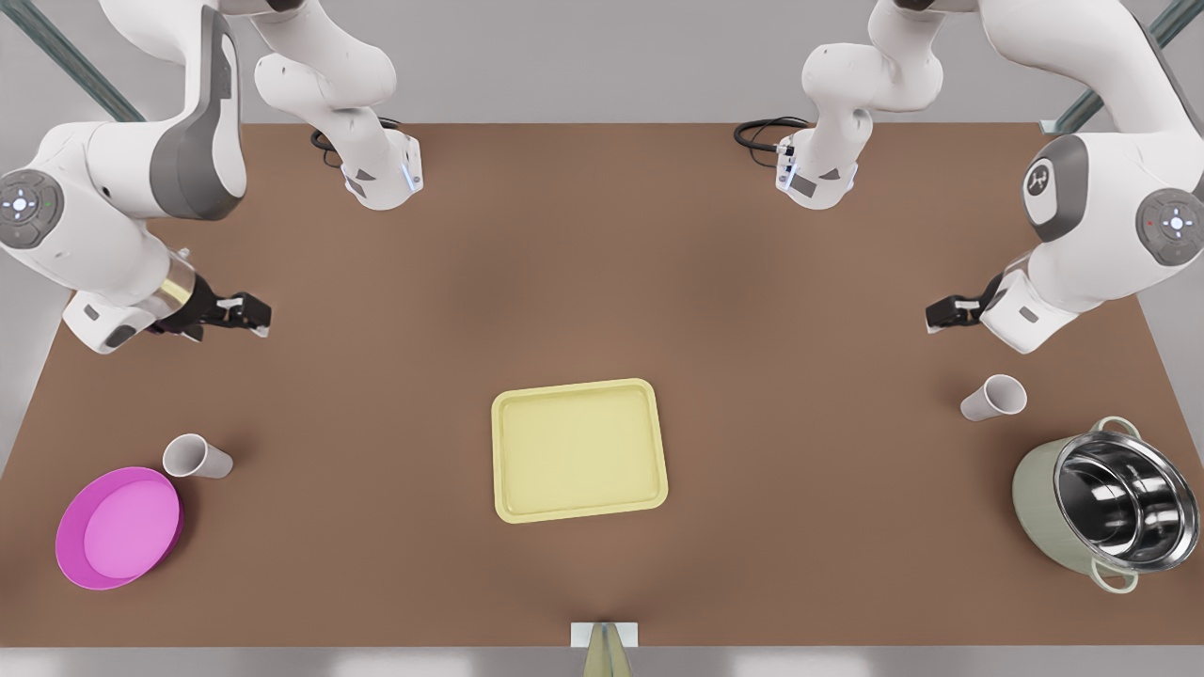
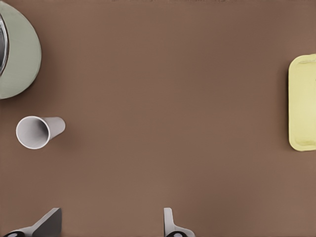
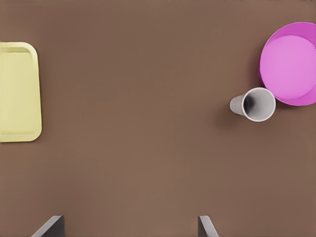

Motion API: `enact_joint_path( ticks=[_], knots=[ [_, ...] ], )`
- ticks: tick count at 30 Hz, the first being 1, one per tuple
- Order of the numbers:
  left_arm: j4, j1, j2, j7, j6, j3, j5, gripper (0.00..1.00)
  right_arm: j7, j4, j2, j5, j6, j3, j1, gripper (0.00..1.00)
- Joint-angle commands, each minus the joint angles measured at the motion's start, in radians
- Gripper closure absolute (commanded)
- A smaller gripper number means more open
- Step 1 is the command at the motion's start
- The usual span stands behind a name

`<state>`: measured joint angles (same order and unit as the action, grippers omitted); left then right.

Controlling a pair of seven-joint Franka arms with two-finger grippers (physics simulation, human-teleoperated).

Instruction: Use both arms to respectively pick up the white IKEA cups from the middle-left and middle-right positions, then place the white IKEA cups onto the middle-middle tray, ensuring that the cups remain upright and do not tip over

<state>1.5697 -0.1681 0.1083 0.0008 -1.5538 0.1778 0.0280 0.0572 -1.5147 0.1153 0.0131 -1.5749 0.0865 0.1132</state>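
Observation:
Two white IKEA cups stand on the brown table. One cup (image 1: pixel 196 457) (image 3: pixel 254 104) is at the front view's left beside a magenta bowl. The other cup (image 1: pixel 993 397) (image 2: pixel 38 131) is at the front view's right, close to a steel pot. The pale yellow tray (image 1: pixel 578 449) (image 2: pixel 302 103) (image 3: pixel 17 91) lies bare in the middle. My right gripper (image 1: pixel 249 313) (image 3: pixel 129 228) hovers open above the table at the front view's left, farther back than its cup. My left gripper (image 1: pixel 945 313) (image 2: pixel 109 227) hovers open at the front view's right, likewise short of its cup. Neither holds anything.
The magenta bowl (image 1: pixel 118 527) (image 3: pixel 289 64) sits right against the left-hand cup, toward the front edge. A green-sided steel pot (image 1: pixel 1101 503) (image 2: pixel 17 54) stands just in front of the right-hand cup. Both arm bases are at the table's far edge.

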Motion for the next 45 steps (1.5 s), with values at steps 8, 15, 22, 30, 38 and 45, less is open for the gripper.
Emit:
enact_joint_path(
  ticks=[8,15,22,30,38,45],
  knots=[
    [0.095,0.196,0.183,0.384,-0.384,0.141,0.012,0.00,0.049,-0.005,0.052,-0.002,-0.054,0.002,-0.023,0.00],
    [0.190,0.400,0.373,0.573,-0.672,0.141,0.184,0.00,0.112,0.018,0.211,0.004,-0.126,0.004,-0.148,0.00],
    [0.211,0.421,0.439,0.571,-0.675,0.141,0.210,0.00,0.115,0.059,0.351,-0.013,-0.247,0.002,-0.267,0.00],
    [0.230,0.435,0.475,0.544,-0.614,0.141,0.210,0.46,0.112,0.203,0.541,-0.067,-0.278,0.004,-0.352,0.00],
    [0.227,0.426,0.441,0.542,-0.536,0.135,0.211,0.71,0.193,0.240,0.621,-0.144,-0.323,0.015,-0.431,0.00],
    [0.225,0.246,0.281,0.200,-0.397,0.112,0.194,0.79,0.182,0.211,0.650,-0.147,-0.458,0.015,-0.431,0.00]
  ],
)
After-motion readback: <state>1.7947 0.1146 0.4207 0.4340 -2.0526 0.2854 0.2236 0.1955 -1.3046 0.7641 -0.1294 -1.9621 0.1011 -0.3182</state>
